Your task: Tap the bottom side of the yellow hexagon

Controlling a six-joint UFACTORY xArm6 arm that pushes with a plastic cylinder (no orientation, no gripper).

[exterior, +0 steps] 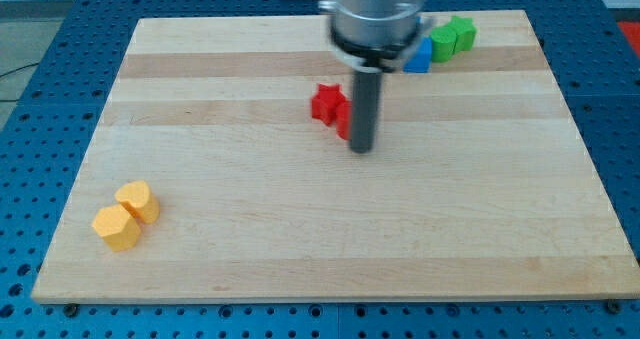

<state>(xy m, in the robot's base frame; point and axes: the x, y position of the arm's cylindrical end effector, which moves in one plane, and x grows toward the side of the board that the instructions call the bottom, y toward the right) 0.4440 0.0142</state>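
The yellow hexagon [117,227] lies near the board's lower left corner. A second yellow block [138,200], rounded in shape, touches it on its upper right. My tip [361,148] is near the middle of the board, far to the right of and above both yellow blocks. It stands just below and right of a red star-shaped block [326,103]. Another red block [344,122] is mostly hidden behind the rod.
A blue block [419,55] and two green blocks [442,43] [462,33] sit together at the board's top right. The wooden board [330,239] rests on a blue perforated table.
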